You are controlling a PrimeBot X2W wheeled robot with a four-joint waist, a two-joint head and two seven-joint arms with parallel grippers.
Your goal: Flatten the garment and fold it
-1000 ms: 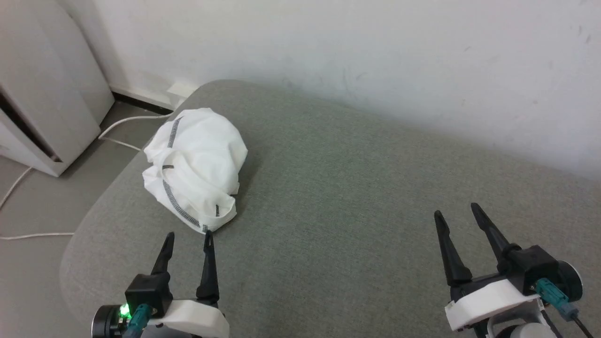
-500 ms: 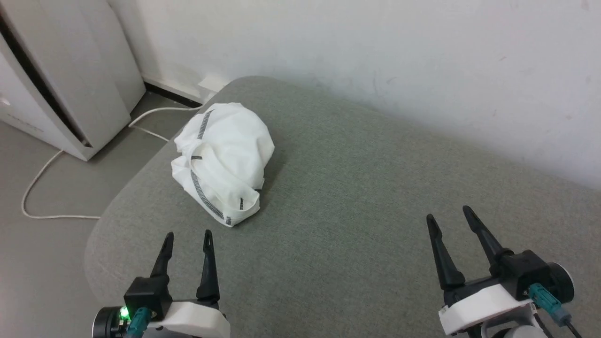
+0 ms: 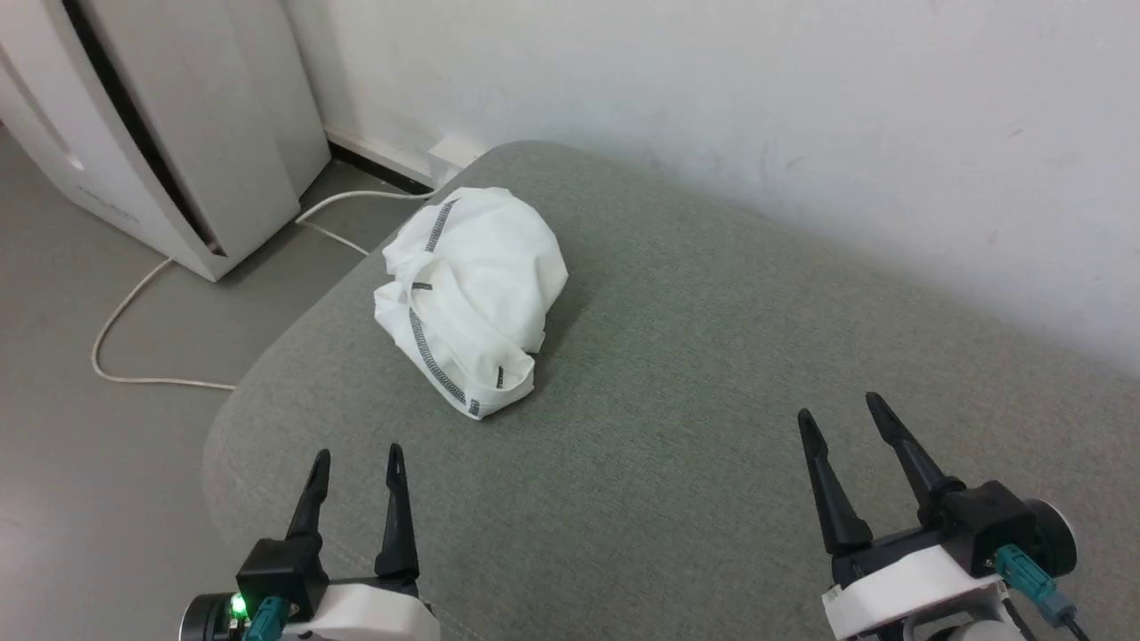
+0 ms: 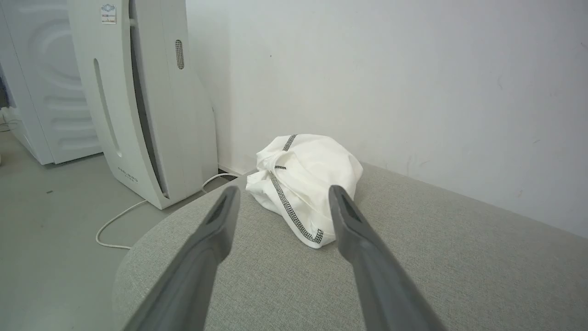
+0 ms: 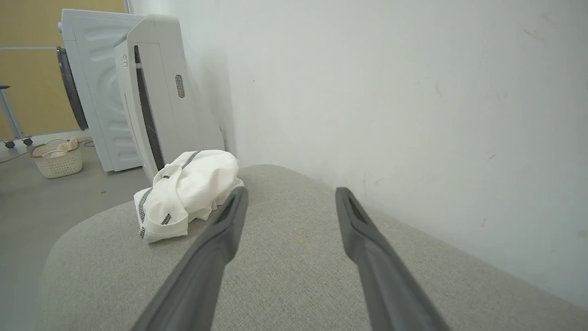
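Bunched garment near appliance, label illegible

At the head view's lower left, the left gripper has two long, tapering black fingers on a black block, with a white housing, a glowing green light and a teal connector. The right gripper, at the lower right, matches, with its own teal plug.

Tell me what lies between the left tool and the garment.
Bare grey-green cushion, nothing else. The head view shows that stretch between the open left tool and the crumpled garment; they are apart.
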